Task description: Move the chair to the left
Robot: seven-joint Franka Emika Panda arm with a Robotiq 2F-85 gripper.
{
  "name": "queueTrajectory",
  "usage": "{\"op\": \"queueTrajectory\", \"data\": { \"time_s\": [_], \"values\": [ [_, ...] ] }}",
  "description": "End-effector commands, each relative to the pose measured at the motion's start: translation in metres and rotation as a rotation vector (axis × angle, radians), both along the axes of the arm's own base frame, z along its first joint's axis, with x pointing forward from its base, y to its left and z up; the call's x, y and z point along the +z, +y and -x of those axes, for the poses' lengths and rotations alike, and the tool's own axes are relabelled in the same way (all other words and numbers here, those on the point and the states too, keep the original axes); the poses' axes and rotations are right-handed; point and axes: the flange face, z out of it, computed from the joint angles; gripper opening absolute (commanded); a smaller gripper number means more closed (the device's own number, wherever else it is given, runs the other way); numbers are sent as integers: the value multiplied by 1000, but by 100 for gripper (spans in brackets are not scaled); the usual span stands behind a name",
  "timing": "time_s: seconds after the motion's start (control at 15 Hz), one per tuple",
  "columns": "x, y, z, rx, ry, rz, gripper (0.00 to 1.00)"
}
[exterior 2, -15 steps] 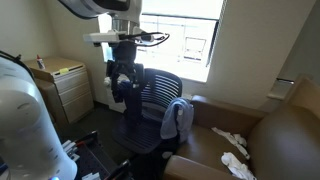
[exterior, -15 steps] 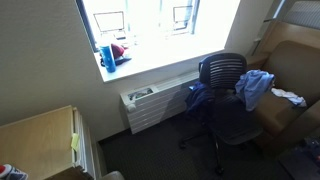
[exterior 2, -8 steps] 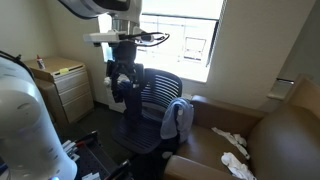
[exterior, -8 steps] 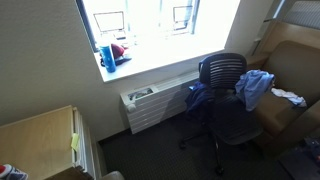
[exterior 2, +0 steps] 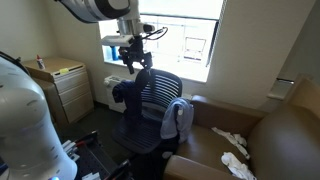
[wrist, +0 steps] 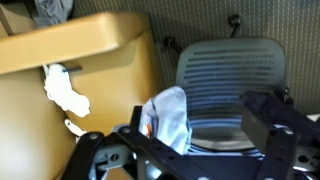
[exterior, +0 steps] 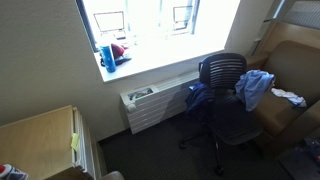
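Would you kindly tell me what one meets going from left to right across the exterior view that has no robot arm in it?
Wooden cabinet → blue cup → radiator → chair → brown armchair.

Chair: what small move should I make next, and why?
Probably lower the hand onto the backrest's top edge. It hangs open high above the chair, apparently clear of it, so it cannot push anything leftward yet.
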Motion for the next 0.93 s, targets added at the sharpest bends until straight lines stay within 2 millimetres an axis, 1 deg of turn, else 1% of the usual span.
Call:
{"op": "queueTrajectory", "data": {
  "time_s": [0.0,0.07,0.13,0.2,0.27,0.33,0.47,0.53,0.6,0.73,0.87],
  "values": [
    [-23,36,-60,-79,-149,-64,100],
    [-39,36,-70,-117,-140,-63,100],
    [-45,36,-77,-129,-111,-70,100],
    [-25,40,-51,-87,-141,-58,100],
    [-38,40,-59,-102,-122,-62,100],
    [-46,39,-66,-111,-107,-64,100],
    [-50,37,-74,-118,-99,-65,100],
    [-50,42,-74,-112,-90,-50,100],
    [-63,45,-81,-151,-111,-35,100],
    [-84,57,-88,-174,-222,-22,100],
    [-96,61,-102,-185,-304,-18,100]
  ]
}}
